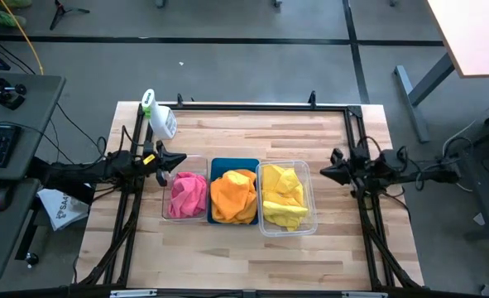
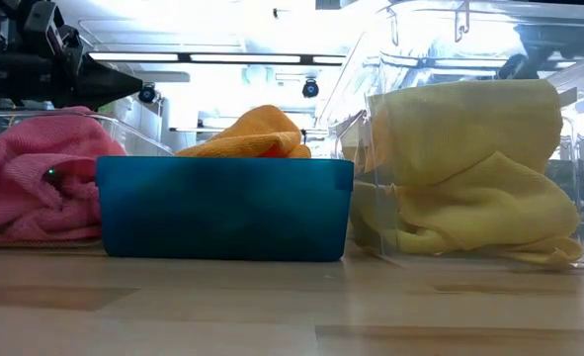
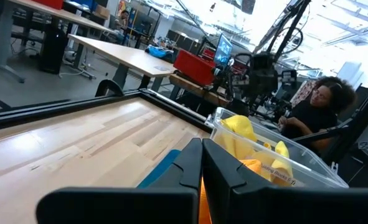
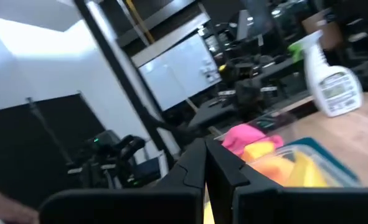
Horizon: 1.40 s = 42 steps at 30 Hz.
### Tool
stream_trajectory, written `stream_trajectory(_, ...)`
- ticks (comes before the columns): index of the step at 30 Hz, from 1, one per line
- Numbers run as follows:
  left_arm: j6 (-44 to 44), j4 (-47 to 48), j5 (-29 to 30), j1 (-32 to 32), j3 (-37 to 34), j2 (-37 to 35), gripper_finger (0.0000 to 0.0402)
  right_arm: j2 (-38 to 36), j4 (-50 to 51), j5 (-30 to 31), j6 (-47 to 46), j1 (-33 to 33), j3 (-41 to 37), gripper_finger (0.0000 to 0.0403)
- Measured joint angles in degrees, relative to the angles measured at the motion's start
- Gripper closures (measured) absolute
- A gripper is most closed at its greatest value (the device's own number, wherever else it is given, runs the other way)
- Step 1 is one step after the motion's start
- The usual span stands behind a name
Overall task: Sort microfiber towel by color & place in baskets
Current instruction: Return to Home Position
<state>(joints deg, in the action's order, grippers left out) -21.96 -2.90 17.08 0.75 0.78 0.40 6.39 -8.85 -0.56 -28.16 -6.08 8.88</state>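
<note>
Three baskets stand side by side mid-table. The left clear basket (image 1: 184, 196) holds pink towels (image 1: 187, 195), the blue basket (image 1: 233, 197) orange towels (image 1: 233, 196), the right clear basket (image 1: 287, 199) yellow towels (image 1: 284, 197). In the low view the pink towels (image 2: 35, 173), the blue basket (image 2: 224, 208), the orange towels (image 2: 252, 133) and the yellow towels (image 2: 464, 163) line up. My left gripper (image 1: 180, 158) hovers shut just above the pink basket's far left corner. My right gripper (image 1: 325, 171) hangs shut to the right of the yellow basket, holding nothing.
A white spray bottle with a green top (image 1: 158, 116) lies near the table's far left corner. A black frame (image 1: 252, 105) runs along the table's far edge and sides. Bare wood (image 1: 244, 261) lies in front of the baskets. A person (image 3: 314, 109) sits beyond the table's right side.
</note>
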Motion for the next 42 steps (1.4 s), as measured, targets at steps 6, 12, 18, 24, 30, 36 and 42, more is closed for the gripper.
stream_trajectory(6,0.02,0.01,0.01,0.00,0.00,0.00,0.0402,-0.50,-1.50,-0.39,5.97,-5.16,-3.30,0.0403)
stream_trajectory(12,0.02,0.03,0.01,0.00,0.00,0.00,0.0402,-0.50,-2.60,1.62,10.26,-7.85,-6.65,0.0403)
stream_trajectory(18,0.02,0.03,0.02,0.00,0.00,0.00,0.0402,-0.50,-6.08,4.43,19.67,-7.97,-8.30,0.0403)
stream_trajectory(24,0.04,0.03,0.03,0.00,0.00,0.00,0.0402,-0.54,-4.51,6.04,25.64,-4.35,-8.30,0.0403)
stream_trajectory(30,0.04,0.03,0.03,-0.01,0.00,0.00,0.0402,-0.54,-0.49,5.48,25.17,-1.37,-8.30,0.0403)
stream_trajectory(36,0.04,0.03,0.03,-0.01,0.00,0.00,0.0402,-0.51,3.48,9.17,25.45,-0.62,-8.30,0.0403)
stream_trajectory(42,0.04,0.03,0.03,0.00,0.00,0.00,0.0401,-0.47,6.71,9.14,25.58,-0.64,-8.28,0.0403)
